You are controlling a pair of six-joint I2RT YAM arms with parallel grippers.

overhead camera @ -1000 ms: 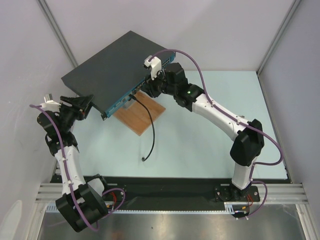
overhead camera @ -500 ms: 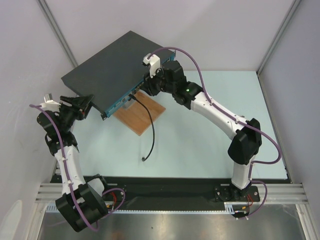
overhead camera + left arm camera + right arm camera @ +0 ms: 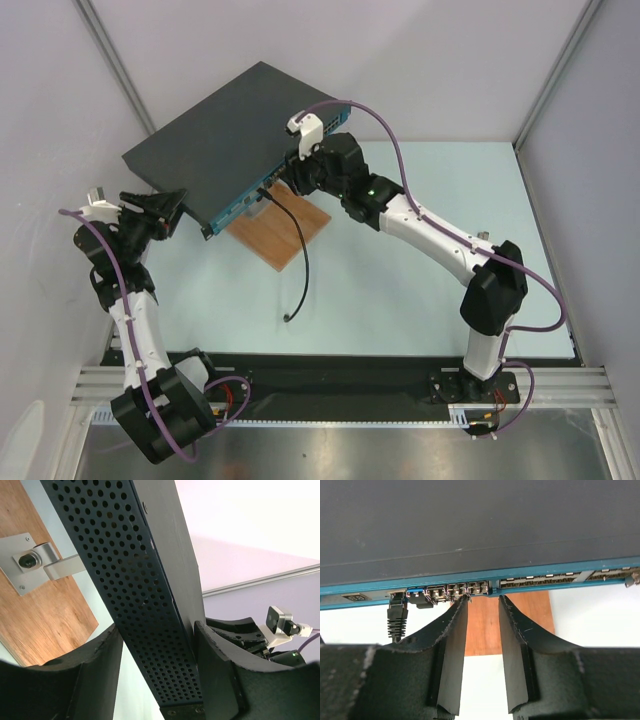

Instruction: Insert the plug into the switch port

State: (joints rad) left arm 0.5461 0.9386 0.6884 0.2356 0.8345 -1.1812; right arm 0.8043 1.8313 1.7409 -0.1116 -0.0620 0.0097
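Switch [image 3: 215,130]: flat, overlapping the wooden board's [image 3: 285,238] far-left edge; long axis along that edge, teal face toward the board.
Plug [image 3: 396,614]: nose in a teal-face socket above the board's far-left edge; cable [image 3: 303,255] crosses the board.
Left jaws: left of the board, clamped on the switch's perforated end.
Right jaws: over the board's far corner, slightly parted, empty.

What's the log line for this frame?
plug: in switch port | left gripper: clamped on switch edge | right gripper: open, empty, facing switch front
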